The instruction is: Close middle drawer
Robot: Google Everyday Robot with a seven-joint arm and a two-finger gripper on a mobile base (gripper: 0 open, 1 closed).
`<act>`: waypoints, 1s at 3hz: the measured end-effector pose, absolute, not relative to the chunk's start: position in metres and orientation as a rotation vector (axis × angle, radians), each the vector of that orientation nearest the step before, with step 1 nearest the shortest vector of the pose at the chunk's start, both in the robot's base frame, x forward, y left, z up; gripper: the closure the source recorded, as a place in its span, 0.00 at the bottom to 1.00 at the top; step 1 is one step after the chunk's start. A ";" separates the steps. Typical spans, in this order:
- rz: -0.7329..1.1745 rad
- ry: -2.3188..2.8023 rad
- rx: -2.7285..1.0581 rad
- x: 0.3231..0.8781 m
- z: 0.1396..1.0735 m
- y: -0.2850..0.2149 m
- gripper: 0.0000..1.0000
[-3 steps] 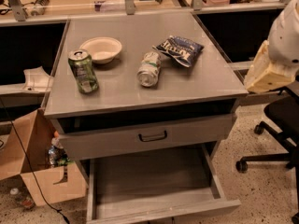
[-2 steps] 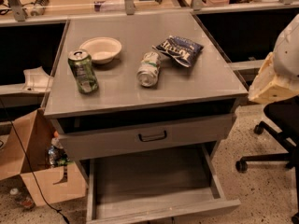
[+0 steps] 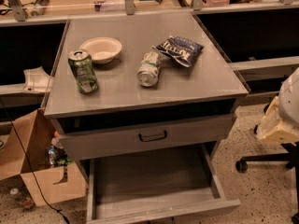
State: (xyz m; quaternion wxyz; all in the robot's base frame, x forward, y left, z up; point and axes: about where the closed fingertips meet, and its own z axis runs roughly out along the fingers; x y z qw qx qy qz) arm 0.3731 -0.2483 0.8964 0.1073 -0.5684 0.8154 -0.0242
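Note:
The middle drawer (image 3: pixel 150 183) is pulled far out below the top drawer (image 3: pixel 140 141). Its deep grey tray looks empty, and its low front (image 3: pixel 163 212) is at the bottom edge of the view. The top drawer, with a dark bar handle (image 3: pixel 153 136), stands slightly out from the cabinet. Only a white and cream part of my arm (image 3: pixel 281 118) shows at the right edge, to the right of the cabinet and at about the height of the top drawer. The gripper itself is in view there.
On the cabinet top (image 3: pixel 205 80) are a cream bowl (image 3: pixel 101 49), an upright green can (image 3: pixel 83 71), a can lying on its side (image 3: pixel 148 69) and a dark chip bag (image 3: pixel 180 49). An open cardboard box (image 3: pixel 37 171) stands at the left. An office chair base (image 3: pixel 264 160) is at the right.
My arm at the right edge has moved down, from beside the cabinet top to beside the top drawer. The drawers have not moved.

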 end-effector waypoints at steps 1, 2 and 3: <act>-0.071 2.400 -1.673 0.373 0.896 -0.248 1.00; -0.014 2.431 -1.666 0.361 0.876 -0.239 1.00; 0.080 2.483 -1.648 0.346 0.834 -0.221 1.00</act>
